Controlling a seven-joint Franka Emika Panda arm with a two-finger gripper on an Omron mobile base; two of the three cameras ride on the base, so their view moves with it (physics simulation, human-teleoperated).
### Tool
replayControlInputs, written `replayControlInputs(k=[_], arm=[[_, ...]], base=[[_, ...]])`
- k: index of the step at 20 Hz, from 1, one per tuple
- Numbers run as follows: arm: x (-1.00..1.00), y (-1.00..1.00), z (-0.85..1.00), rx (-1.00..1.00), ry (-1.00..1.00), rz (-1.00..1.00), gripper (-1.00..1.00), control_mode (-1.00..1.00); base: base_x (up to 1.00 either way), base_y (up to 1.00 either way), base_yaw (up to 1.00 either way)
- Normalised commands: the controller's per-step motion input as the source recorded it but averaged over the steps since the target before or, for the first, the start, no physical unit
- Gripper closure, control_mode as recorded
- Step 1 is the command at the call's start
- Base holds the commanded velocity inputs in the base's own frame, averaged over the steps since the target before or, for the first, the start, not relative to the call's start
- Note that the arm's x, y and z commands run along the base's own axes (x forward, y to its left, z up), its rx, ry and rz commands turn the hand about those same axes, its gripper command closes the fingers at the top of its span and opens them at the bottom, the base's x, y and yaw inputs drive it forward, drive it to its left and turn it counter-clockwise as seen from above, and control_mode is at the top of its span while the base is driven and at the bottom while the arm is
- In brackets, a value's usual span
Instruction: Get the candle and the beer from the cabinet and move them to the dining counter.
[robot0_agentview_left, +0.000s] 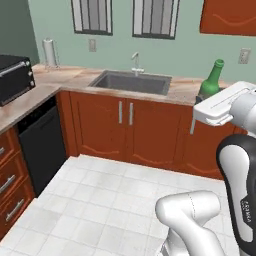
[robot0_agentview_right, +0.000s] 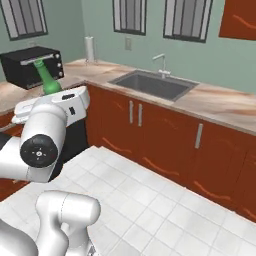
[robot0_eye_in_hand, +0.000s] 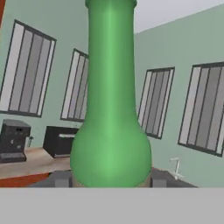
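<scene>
claw (robot0_eye_in_hand: 110, 180): closed on the beer (robot0_eye_in_hand: 111, 109), bottle upright between the fingers (robot0_eye_in_hand: 61, 178), neck rising above them.
risk: grip sits low on the body; a fast swing may tip or slip the bottle.
surface: marbled counter (robot0_agentview_left: 75, 80) with sink (robot0_agentview_left: 131, 81) lies beyond the claw.
room: tiled floor (robot0_agentview_left: 100, 200) below; windows (robot0_eye_in_hand: 28, 70) ahead.

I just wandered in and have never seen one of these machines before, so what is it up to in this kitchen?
The white robot arm is carrying the beer, a green glass bottle. Its gripper is closed around the bottle's lower body, and the bottle stands upright in the air above the tiled floor, in front of the counter with the sink. A black toaster oven sits on the counter off to one side. Nothing has been set down anywhere yet.
</scene>
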Motion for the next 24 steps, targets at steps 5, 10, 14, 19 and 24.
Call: replayControlInputs(k=[5,10,14,19,24], arm=[[0.00,0.00,0.00,0.00,0.00,0.00,1.00,1.00],[0.00,0.00,0.00,0.00,0.00,0.00,1.00,1.00],[0.00,0.00,0.00,0.00,0.00,0.00,1.00,1.00],[0.00,0.00,0.00,0.00,0.00,0.00,1.00,1.00],[0.00,0.00,0.00,0.00,0.00,0.00,1.00,1.00]], base=[[-0.43,-0.09,-0.59],[-0.39,-0.11,-0.60],[-0.38,-0.05,-0.61],[-0.37,0.00,-0.65],[-0.34,0.00,-0.63]])
